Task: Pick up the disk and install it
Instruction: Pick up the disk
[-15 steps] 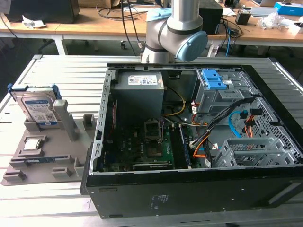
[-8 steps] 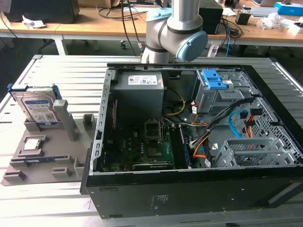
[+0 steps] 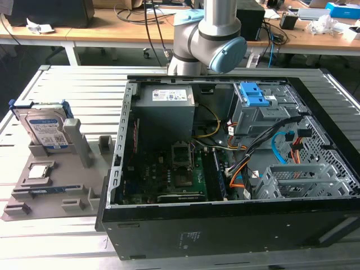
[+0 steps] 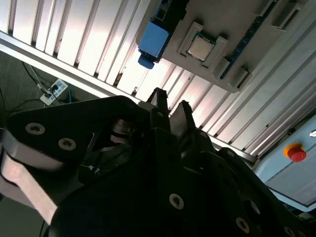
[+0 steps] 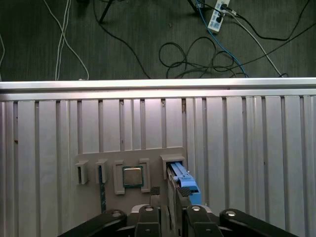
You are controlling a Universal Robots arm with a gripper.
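The disk (image 3: 46,128), a flat rectangular silver hard drive with a white-and-blue label and blue plastic side rails, stands on edge in the exterior view. It is slotted into one end of the grey plastic fixture tray (image 3: 22,209) and leans back slightly, so its long axis rises out of the tray. A small square silver processor chip (image 3: 38,171) lies flat in a tray pocket near the disk. The open black computer case (image 3: 225,236) sits just beside the tray, on the exterior view's right. The grey robot arm (image 3: 205,34) rises behind the case.

In the second wrist view, the black gripper (image 4: 171,101) hangs over the slatted table, apart from the tray. Its jaws stand a little apart with nothing between them. A blue rail end of the disk (image 4: 153,38) projects from the tray edge beyond the fingertips (image 4: 159,96).

In the first wrist view, the disk (image 5: 181,177) appears edge-on as a narrow blue strip in the tray's end slot. The strip runs lengthwise towards the gripper (image 5: 170,192). The strip appears slightly off the gripper's centreline, on the side away from the chip (image 5: 132,176). No contact is made.
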